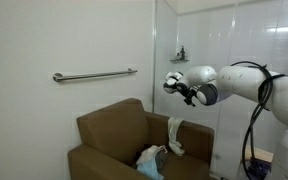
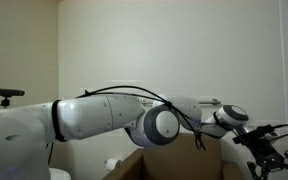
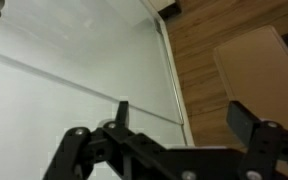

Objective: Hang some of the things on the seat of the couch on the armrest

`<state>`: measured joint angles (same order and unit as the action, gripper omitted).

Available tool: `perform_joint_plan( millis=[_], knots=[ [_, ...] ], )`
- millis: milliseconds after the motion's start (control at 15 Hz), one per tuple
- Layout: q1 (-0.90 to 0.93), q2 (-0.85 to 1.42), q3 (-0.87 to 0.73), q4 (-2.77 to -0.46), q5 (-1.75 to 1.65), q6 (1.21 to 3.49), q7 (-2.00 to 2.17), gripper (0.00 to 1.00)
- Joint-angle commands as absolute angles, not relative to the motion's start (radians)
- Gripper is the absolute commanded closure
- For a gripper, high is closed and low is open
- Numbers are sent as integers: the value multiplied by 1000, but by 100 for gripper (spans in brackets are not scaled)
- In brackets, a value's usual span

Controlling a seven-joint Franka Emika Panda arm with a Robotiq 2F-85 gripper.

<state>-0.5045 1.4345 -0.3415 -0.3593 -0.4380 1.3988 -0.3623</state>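
Note:
A brown couch (image 1: 124, 140) stands against the white wall. A white cloth (image 1: 175, 133) hangs over its right armrest (image 1: 189, 140). A blue-grey cloth (image 1: 152, 158) lies on the seat. My gripper (image 1: 174, 86) is open and empty, raised well above the armrest. In the wrist view its fingers (image 3: 179, 115) are spread with nothing between them, over white wall and wood floor. In an exterior view the arm (image 2: 154, 120) fills the frame and only the couch's top edge (image 2: 199, 150) shows.
A metal grab bar (image 1: 94, 75) is fixed to the wall above the couch. A small fixture (image 1: 180, 53) sits on the wall by a glass partition. The brown couch stands on the wood floor. Cables (image 1: 249, 135) hang from the arm.

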Motion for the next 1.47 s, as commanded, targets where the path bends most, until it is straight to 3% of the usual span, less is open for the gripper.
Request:
perform_joint_plan(
  millis=[0, 600, 1133, 1400],
  knots=[
    [-587, 1317, -290, -403, -338, 1396, -406, 0],
    [-711, 1077, -135, -379, -102, 1279, -343, 0],
    [-698, 1002, 25, -356, 104, 1372, -373, 0],
    [-619, 1007, 7, -387, 50, 1297, -474, 0]
  ],
)
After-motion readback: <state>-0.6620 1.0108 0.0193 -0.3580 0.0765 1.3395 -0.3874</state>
